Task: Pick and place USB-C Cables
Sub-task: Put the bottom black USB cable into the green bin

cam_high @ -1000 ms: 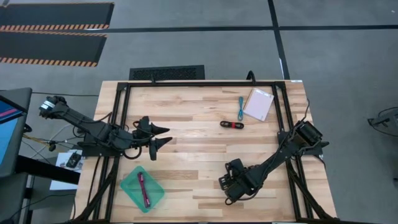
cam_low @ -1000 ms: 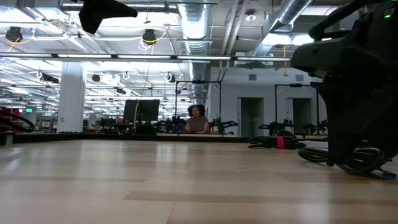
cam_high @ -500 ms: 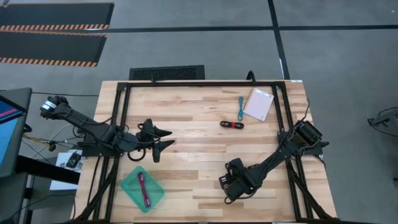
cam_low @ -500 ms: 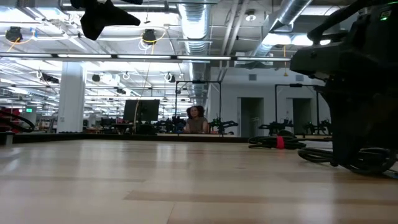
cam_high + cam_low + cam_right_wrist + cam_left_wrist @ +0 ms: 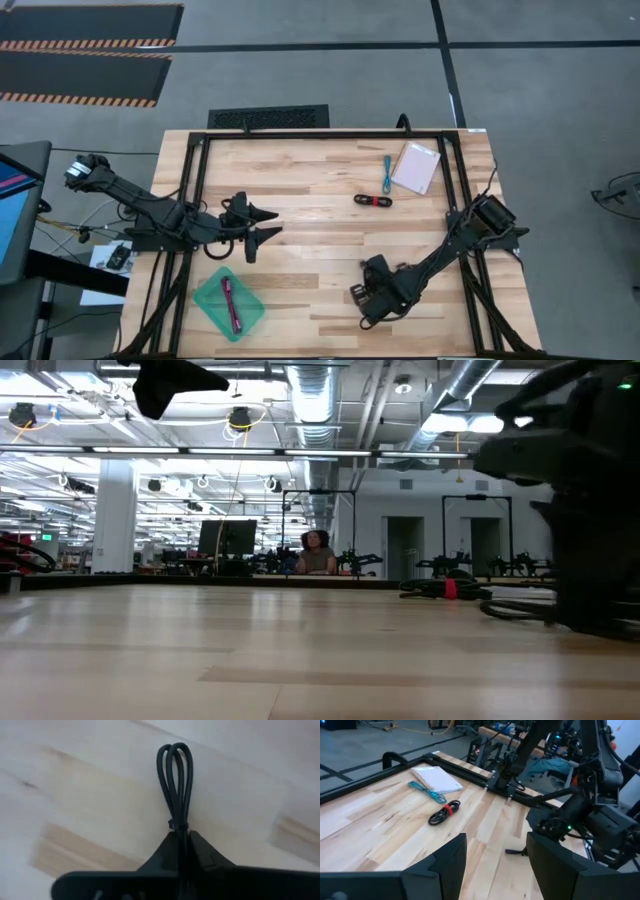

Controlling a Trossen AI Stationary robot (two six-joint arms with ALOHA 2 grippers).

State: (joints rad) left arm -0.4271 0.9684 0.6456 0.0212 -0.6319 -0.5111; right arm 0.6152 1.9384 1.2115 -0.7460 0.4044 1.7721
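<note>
Wooden table point(image 5: 300, 260): right gripper point(image 5: 181, 838) pinches the black cable point(image 5: 175, 785).

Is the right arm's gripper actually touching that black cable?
Touching. The right wrist view shows the right gripper shut on the black cable, its loop sticking out past the fingertips.

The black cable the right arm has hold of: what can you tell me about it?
The black cable is a thin, smooth, rubbery-looking cord folded into a narrow bundle, its long loops pinched together by a small tie. It is being lifted just off the pale wooden table, loops pointing away from the arm. The right end effector is shut on it just behind the tie, fingers pressed together around the cord. From above, the arm hides the cable; the grip sits near the table's front edge, right of centre.
</note>
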